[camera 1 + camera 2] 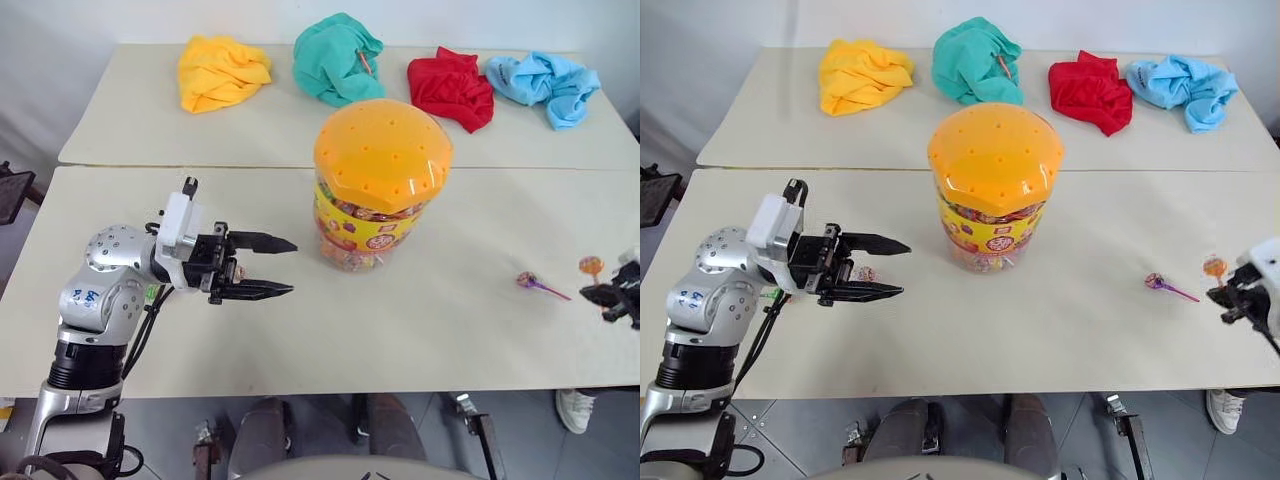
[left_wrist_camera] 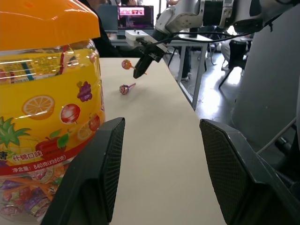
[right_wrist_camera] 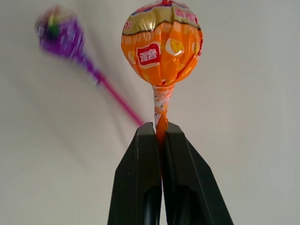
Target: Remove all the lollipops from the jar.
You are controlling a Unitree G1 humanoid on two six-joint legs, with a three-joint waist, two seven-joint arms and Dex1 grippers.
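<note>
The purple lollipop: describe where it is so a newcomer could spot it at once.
Start at the big jar with the orange lid on the near table, then look toward the robot's right. The purple lollipop lies flat on the tabletop there. Unlike the orange lollipop beside it, pinched by its stick in the right hand, nothing holds it.

The large clear plastic jar (image 1: 375,190) with a yellow fruit-printed label and domed orange holed lid stands upright just beyond the left gripper (image 1: 285,267), while an orange foil-wrapped lollipop (image 3: 161,44) is pinched by its stick in the right gripper (image 3: 159,129), a purple foil-wrapped lollipop (image 1: 530,281) lying on the table near it.
</note>
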